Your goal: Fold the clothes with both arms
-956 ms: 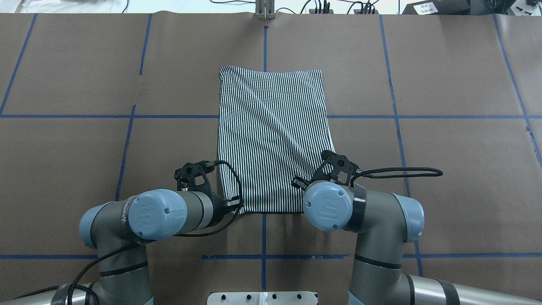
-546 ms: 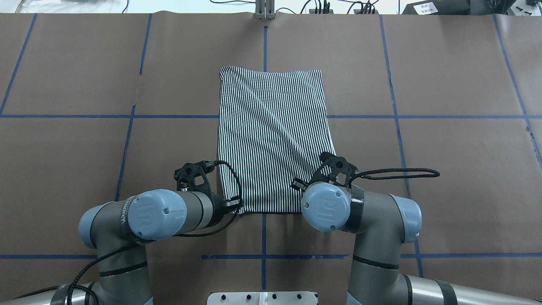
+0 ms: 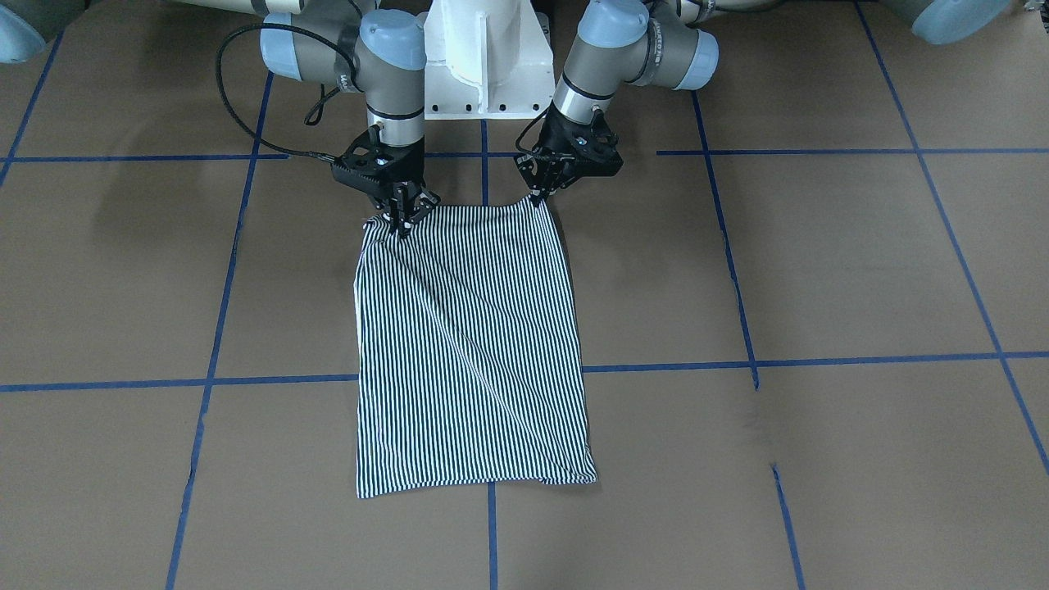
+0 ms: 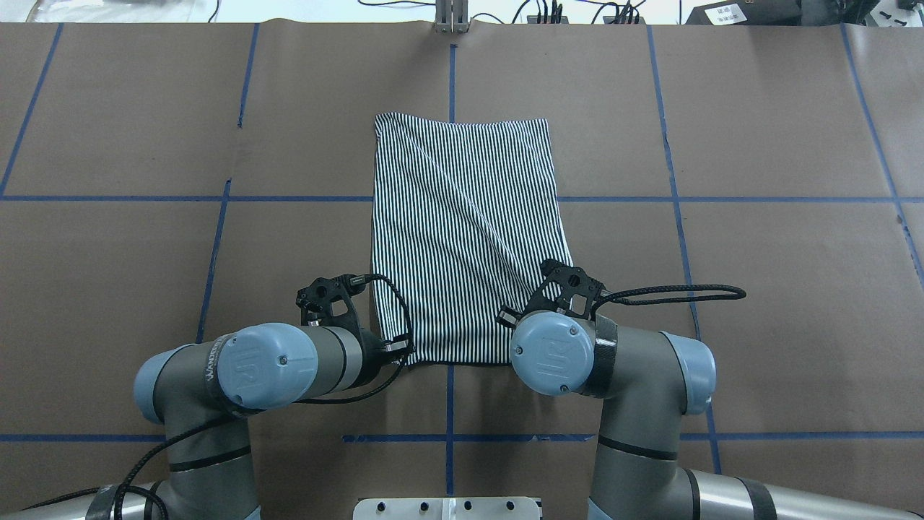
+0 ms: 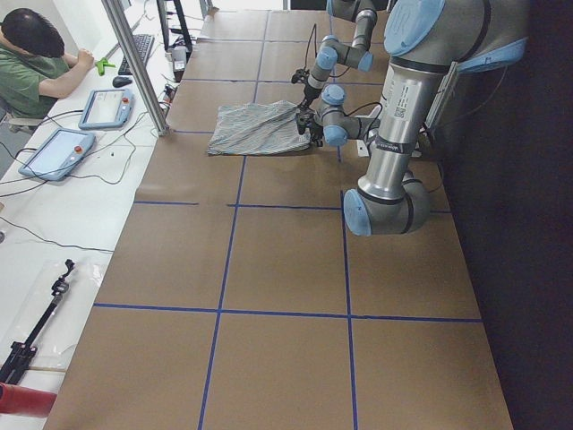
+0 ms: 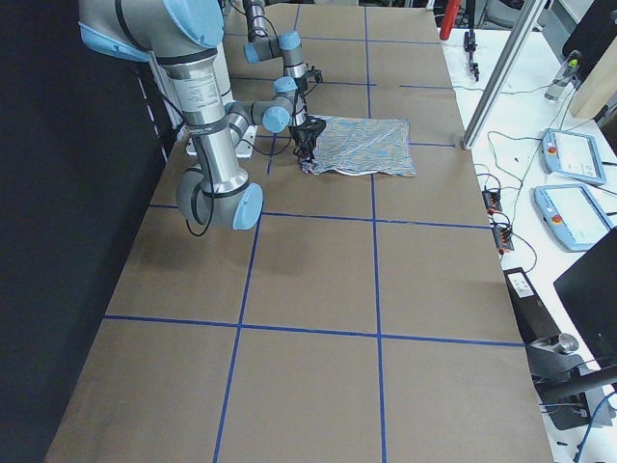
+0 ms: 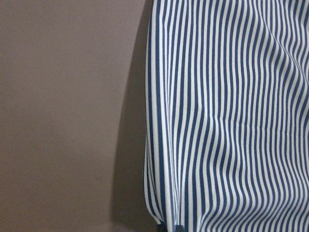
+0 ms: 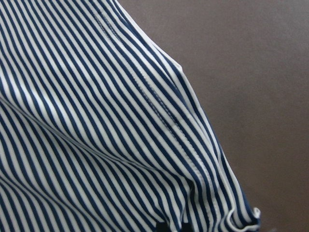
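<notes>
The striped polo shirt (image 3: 467, 344) lies folded into a long rectangle on the brown table (image 3: 819, 270), with a diagonal crease across it (image 4: 462, 231). Its collar, placket and logo are hidden. My left gripper (image 3: 538, 197) is shut on the shirt's near corner on my left side. My right gripper (image 3: 403, 225) is closing on the other near corner. Both corners are raised a little off the table. The left wrist view shows the shirt's lifted edge (image 7: 231, 121), and the right wrist view shows a hemmed fold rising toward the fingers (image 8: 96, 121).
Blue tape lines (image 4: 451, 433) grid the table. The white pedestal base (image 3: 483, 57) stands just behind the grippers. An operator (image 5: 36, 63) sits beyond the far edge, with tablets (image 5: 54, 152) and cables on a white bench.
My right arm's wrist has shifted slightly leftward over the shirt's near corner. The left arm and the shirt's far end have not moved.
</notes>
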{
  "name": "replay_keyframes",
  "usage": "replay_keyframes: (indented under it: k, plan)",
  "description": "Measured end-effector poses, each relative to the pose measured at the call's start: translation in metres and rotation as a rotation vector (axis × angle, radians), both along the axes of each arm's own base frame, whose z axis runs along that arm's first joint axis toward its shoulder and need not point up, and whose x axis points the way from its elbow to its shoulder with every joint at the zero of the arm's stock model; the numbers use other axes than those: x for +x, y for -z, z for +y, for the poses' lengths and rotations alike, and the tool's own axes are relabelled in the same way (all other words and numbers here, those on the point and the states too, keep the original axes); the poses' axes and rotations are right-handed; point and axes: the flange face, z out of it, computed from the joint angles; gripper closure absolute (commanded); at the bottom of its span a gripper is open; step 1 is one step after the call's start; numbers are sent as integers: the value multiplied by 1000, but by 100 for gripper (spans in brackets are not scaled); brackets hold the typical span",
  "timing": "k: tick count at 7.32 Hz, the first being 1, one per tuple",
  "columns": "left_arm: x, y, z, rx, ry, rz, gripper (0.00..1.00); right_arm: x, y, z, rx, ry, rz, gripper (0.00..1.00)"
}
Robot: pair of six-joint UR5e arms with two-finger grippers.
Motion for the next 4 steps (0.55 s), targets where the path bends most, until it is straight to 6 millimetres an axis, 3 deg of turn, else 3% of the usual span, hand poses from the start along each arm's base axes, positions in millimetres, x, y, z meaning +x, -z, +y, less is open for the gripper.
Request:
replay_keyframes:
  k: [3,4]
  plan:
    - [-5,8,0,5,-1,15,100,2,5,1,6,5,-7,100]
    - [-22,26,3,23,-15,30,100,7,14,2,13,10,-18,100]
